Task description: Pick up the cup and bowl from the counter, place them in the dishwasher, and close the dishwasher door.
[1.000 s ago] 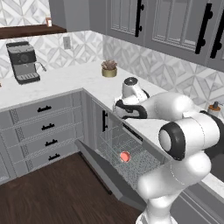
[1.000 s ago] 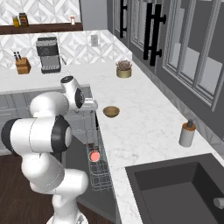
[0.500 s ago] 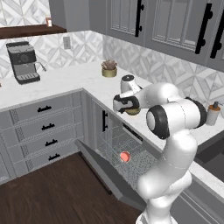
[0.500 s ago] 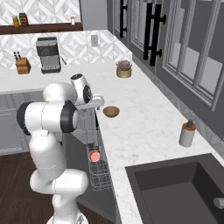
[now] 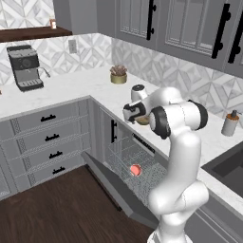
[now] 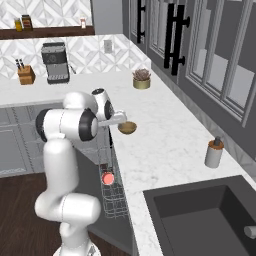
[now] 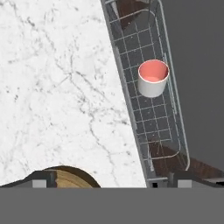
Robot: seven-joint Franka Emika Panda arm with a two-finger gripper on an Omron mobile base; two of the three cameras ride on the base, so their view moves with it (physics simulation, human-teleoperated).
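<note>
Bowl (image 6: 127,128) and cup (image 7: 152,78) are in different places: the golden-brown bowl sits on the white marble counter (image 6: 165,140) near its front edge, while the cup stands upright in the grey wire rack (image 7: 151,109) of the dishwasher (image 5: 135,163), salmon-red inside facing up.

Going left to right in the left base view: a coffee machine (image 5: 24,67) stands on the far-left run of the counter, above grey drawer fronts (image 5: 50,137). Next comes the dishwasher door (image 5: 116,187), dropped open and sloping toward the floor, with the rack pulled out over it and the cup showing as a small red spot in the wire. Above the rack the gripper (image 5: 130,112) hangs at the counter edge with its jaws spread wide — nothing is between them. The bowl lies just beside the gripper, on its counter side; whether a finger touches the rim cannot be told. A potted plant (image 5: 118,75) sits further back by the wall, and a soap dispenser (image 5: 229,123) stands at the far right, near the dark sink (image 6: 200,215).

In the hand view the marble fills the left, the bowl's rim peeks in at the bottom left, and the rack with the cup runs down the right side — the counter edge separates the two.
</note>
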